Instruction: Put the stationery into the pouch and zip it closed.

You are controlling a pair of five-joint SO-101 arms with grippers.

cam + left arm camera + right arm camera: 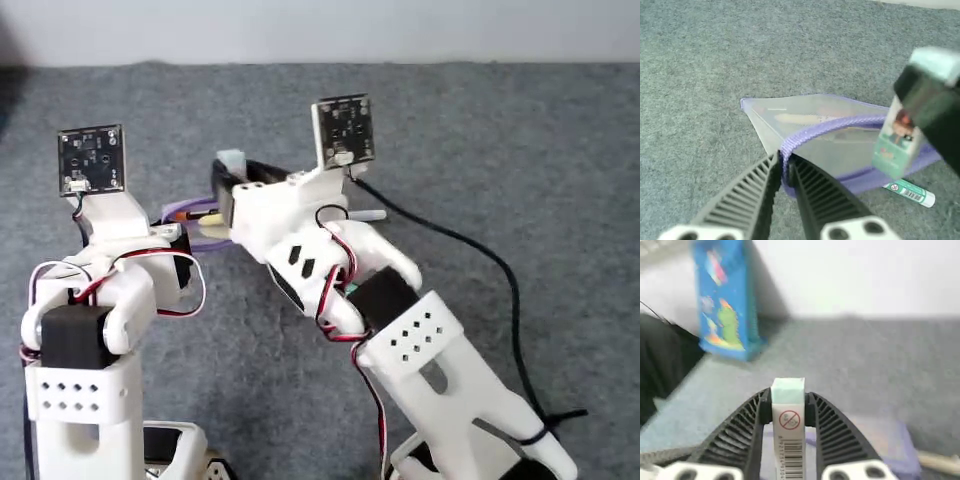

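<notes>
A translucent pouch (815,135) with a purple zip edge is held up above the grey carpet, with pale stationery showing inside it. My left gripper (782,170) is shut on the zip edge at the pouch's near corner. My right gripper (787,415) is shut on a mint-green eraser (788,405) in a printed sleeve, held upright above the pouch's opening. The left wrist view has that eraser (895,145) hanging over the pouch's right side. From above, the right gripper (230,175) sits over the purple pouch (190,212), next to the left gripper (185,232).
A green-and-white tube (910,192) lies on the carpet just beside the pouch. A pale stick (937,460) lies past the pouch's end. A blue printed box (725,300) stands against the wall behind. A black cable (480,250) trails across the carpet.
</notes>
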